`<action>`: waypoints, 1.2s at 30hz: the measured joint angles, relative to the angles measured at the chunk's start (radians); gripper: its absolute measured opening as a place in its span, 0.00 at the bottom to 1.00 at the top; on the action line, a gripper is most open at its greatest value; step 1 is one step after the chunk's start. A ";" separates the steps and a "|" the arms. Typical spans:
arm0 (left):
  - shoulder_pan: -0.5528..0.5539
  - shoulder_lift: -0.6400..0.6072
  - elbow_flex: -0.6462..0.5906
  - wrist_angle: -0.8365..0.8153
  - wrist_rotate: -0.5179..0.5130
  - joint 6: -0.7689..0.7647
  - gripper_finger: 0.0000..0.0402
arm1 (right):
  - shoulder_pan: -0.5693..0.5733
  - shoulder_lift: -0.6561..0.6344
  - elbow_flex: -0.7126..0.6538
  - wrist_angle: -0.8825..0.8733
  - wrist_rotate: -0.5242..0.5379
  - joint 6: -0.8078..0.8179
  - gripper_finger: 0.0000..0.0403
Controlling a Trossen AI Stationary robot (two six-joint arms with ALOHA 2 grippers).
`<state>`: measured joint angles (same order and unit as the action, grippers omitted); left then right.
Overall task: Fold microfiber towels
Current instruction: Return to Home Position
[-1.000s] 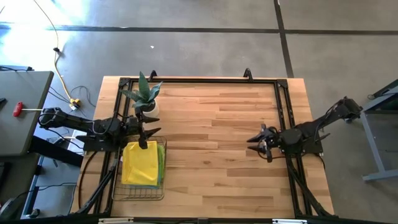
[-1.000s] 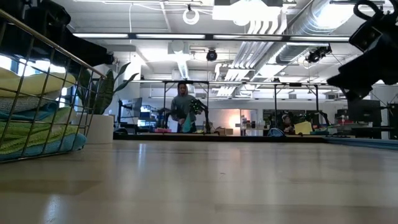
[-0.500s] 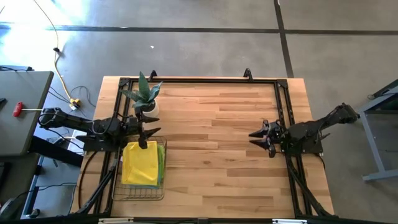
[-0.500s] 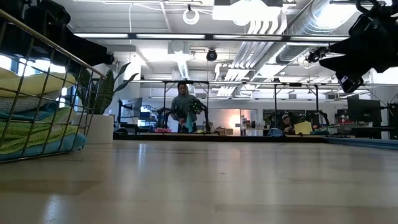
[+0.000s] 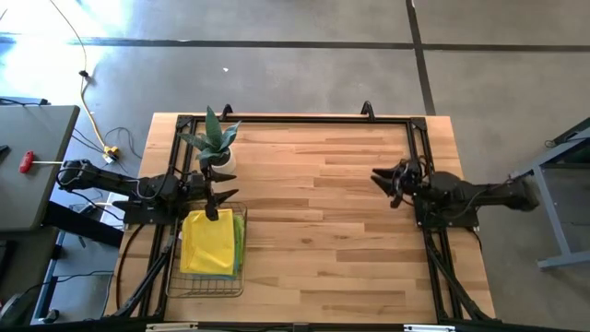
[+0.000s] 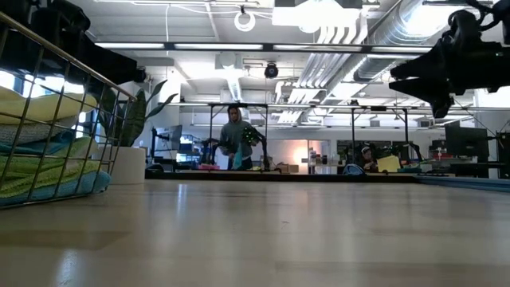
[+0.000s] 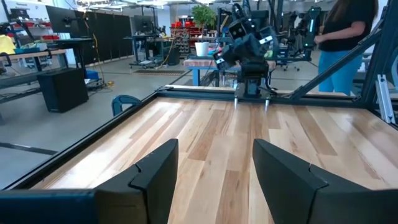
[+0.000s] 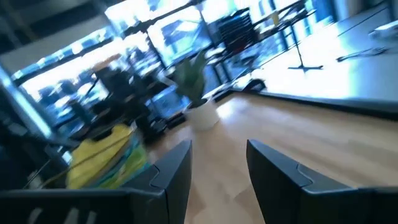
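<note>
The microfiber towels lie folded in a stack inside a dark wire-mesh basket at the table's near left. A yellow towel is on top, with green and teal edges below it. The stack also shows in the right wrist view. My left gripper is open and empty over the basket's far edge, its fingers pointing toward the table's right. My right gripper is open and empty, held above the table's right side and pointing level toward the left.
A small green potted plant stands at the far left, just beyond the basket. A black metal frame runs along the table's edges. Bare wood lies between the two arms. A person stands in the room far behind.
My right gripper has moved toward the table's far edge and risen. It has tipped up from slanting down to level, still open. The left arm and the towels have kept still.
</note>
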<state>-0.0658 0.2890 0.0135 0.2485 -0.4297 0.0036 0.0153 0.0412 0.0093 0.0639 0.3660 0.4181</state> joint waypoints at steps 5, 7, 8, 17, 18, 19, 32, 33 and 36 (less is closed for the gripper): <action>0.000 0.000 0.000 0.000 0.000 0.000 0.49 | -0.106 -0.042 0.000 0.004 0.001 0.000 0.36; 0.000 0.000 0.000 -0.001 0.000 0.000 0.49 | -0.143 -0.040 0.000 0.002 0.001 0.000 0.36; 0.000 0.000 0.000 0.000 0.000 0.000 0.49 | -0.160 -0.039 0.000 0.001 0.001 0.000 0.36; 0.000 0.001 0.000 -0.001 0.000 0.000 0.49 | -0.326 -0.039 0.000 0.002 0.001 0.000 0.36; 0.000 0.000 0.000 -0.001 0.000 0.000 0.49 | -0.349 -0.039 0.000 0.001 0.001 0.000 0.36; 0.000 0.000 0.000 -0.001 0.000 0.000 0.49 | -0.372 -0.039 0.000 0.002 0.001 0.000 0.36; 0.148 -0.002 0.000 0.000 0.003 0.000 0.49 | -0.594 -0.035 0.000 0.001 0.001 0.000 0.36; 0.170 -0.002 0.000 0.000 0.002 0.000 0.49 | -0.598 -0.035 0.000 0.001 0.001 0.000 0.36; 0.235 -0.002 0.000 0.000 0.002 0.000 0.49 | -0.598 -0.035 0.000 0.001 0.001 0.000 0.36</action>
<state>0.1693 0.2871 0.0135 0.2481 -0.4278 0.0036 -0.5827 0.0059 0.0093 0.0650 0.3672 0.4179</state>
